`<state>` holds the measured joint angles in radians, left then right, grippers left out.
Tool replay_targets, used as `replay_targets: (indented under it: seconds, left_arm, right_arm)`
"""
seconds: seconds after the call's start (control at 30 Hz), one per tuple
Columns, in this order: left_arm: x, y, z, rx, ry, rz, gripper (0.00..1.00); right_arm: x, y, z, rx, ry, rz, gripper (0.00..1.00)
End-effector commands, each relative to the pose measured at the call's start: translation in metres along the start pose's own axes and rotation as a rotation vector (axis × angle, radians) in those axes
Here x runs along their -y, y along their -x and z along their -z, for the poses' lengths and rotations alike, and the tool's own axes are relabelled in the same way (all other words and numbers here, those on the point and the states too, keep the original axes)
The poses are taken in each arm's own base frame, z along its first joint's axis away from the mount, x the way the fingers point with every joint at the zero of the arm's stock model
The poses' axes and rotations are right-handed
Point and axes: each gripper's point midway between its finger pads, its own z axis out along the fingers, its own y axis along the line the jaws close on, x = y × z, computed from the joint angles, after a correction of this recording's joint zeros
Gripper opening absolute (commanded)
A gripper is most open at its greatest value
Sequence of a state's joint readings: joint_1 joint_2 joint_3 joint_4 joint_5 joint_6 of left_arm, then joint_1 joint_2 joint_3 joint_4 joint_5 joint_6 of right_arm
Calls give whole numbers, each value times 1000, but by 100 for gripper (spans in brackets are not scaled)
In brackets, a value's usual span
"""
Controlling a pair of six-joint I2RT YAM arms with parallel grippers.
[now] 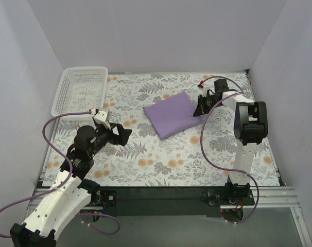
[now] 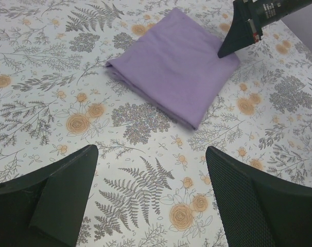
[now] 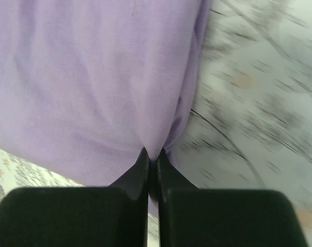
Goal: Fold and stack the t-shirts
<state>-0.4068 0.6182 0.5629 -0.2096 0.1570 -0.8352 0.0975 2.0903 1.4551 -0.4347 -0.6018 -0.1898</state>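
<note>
Lavender-purple t-shirt [image 1: 172, 114], folded into a compact, smooth rectangle. It lies flat and turned diagonally on the floral table cover [image 1: 145, 164], right of centre. Its right-hand edge puckers where the right gripper [image 3: 152, 160] pinches it.

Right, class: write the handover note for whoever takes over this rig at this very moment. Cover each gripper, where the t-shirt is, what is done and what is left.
Right gripper: shut, pinching the right-hand edge of the t-shirt.
Left gripper: open, holding nothing, apart from the shirt and pointing toward it.
T-shirt: lavender, folded into a compact rectangle, lying on the floral table cover right of centre.
Basket: white, at the far left corner; the shirt is not in it.
Done: the shirt looks folded.
Left: probably one more fold or moving it to its stacking spot; the pictures do not show which.
</note>
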Motion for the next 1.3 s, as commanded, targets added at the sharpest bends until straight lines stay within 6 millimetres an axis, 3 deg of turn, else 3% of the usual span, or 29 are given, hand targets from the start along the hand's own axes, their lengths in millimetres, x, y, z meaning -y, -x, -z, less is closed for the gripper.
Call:
replay_targets:
  seconds: [0.0,0.1,0.3,0.47,0.6,0.63,0.73,0.77,0.87,1.1,1.13,1.2,1.27]
  left_arm:
    - [0,0,1,11,-3,2,85]
    - [1,2,1,16,-12,-1,85]
    - [5,3,2,18,-34,-2,85]
    - [8,2,2,16,-49,-4,85]
    - [9,5,4,31,-52,-5,85]
    - [9,5,5,32,-53,-6,85]
    - [11,6,5,37,-60,-5,85]
    - [11,7,6,38,-60,-6,85]
    - [11,6,5,36,-61,-4,85]
    - [13,8,6,44,-69,-1,85]
    - [12,9,6,46,-65,3,85]
    - [11,9,5,45,-56,16,85]
    - [11,11,5,43,-46,48,87]
  right_arm:
    - [53,-3,52,21,-90,-44,1]
    - [93,-20,83,-7,-173,-53,1]
    - [165,-34,152,-38,-411,-25,1]
    - [199,-39,192,-29,-538,-56,1]
    - [215,-46,210,-19,-590,-105,1]
    - [216,-47,213,-17,-596,-112,1]
    - [210,-49,219,-14,-591,-94,28]
    - [206,-49,220,-15,-584,-72,41]
    - [195,-43,230,-22,-607,-1,56]
    - [161,-34,262,-42,-707,144,68]
    - [155,-42,259,-57,-698,153,71]
    - [138,-38,265,-32,-711,199,72]
    - [119,-49,251,-30,-641,240,73]
